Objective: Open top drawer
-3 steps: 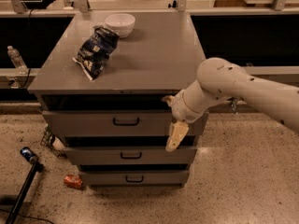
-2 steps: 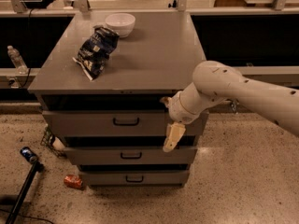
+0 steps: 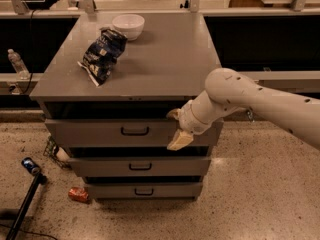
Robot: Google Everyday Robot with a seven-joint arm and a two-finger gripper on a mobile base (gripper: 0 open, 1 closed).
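Where the arm ends: gripper (image 3: 177, 128), fingers spread (one above the other).
To its left: handle (image 3: 135, 131) of the top drawer (image 3: 90, 133), apart.

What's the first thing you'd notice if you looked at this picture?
The big white robot arm reaching in from the right grabs the eye, with its tool in front of the right end of the top drawer, right of the small dark handle. Next comes the grey cabinet top, where a crumpled dark blue snack bag lies near a white bowl at the back.
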